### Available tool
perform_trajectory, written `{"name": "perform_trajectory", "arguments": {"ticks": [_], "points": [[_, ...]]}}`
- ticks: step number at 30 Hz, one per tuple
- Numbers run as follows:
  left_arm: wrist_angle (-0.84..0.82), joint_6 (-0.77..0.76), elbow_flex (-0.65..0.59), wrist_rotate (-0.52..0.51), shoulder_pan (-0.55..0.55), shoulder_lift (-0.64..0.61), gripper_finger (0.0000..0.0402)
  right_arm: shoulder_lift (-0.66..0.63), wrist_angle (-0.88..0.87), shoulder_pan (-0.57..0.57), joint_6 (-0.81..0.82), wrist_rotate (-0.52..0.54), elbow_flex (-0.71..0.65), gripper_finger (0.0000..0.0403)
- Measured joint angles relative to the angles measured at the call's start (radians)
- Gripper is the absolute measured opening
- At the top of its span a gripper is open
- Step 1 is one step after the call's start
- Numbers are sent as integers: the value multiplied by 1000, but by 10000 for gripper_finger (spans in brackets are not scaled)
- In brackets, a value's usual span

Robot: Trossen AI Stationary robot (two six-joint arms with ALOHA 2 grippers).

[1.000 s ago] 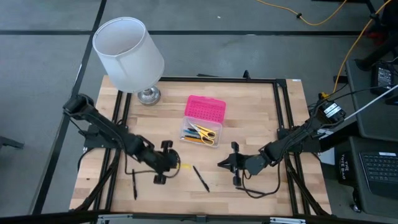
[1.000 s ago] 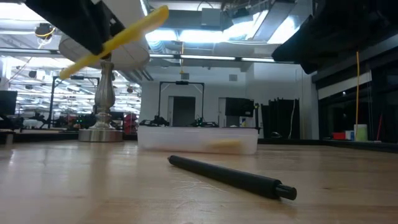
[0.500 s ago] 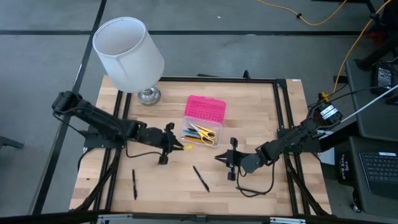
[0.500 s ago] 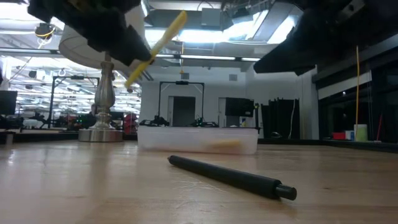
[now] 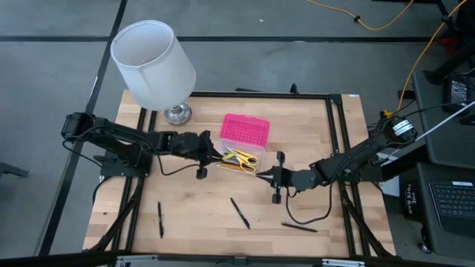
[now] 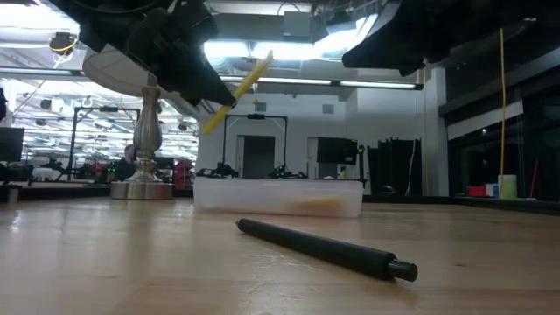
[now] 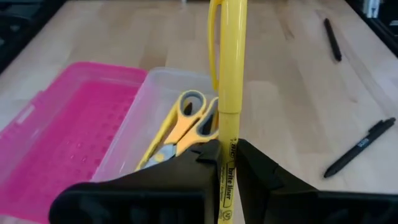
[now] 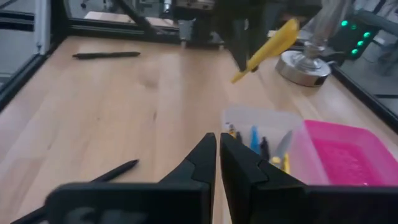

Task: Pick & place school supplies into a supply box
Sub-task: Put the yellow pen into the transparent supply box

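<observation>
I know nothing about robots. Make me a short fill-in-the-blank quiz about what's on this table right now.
1. The left claw grips a slim ____ plastic pen.
2. The open clear plastic pencil case has a bright ____ lid.
3. Inside the case lie small yellow-handled ____.
4. The right claw holds ____.

Missing words: yellow; pink; scissors; nothing

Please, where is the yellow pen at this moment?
The yellow pen is clamped in the left hand, raised above the table at the left edge of the clear base of the supply box, near the yellow scissors inside.
</observation>
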Motion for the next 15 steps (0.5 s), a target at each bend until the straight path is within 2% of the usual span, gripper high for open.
{"name": "perform_trajectory", "arguments": {"ticks": [4,9,13,15], "points": [[-18,9,6,51,48,0,22,-1,-1,-42,-20,0,0,28],[-173,93,99,55,96,45,22,-1,1,-113,-28,-1,0,28],[-269,200,176,58,129,121,22,-1,3,-165,-24,-74,0,28],[-267,233,207,59,144,169,22,-1,18,-183,-32,-99,0,28]]}}
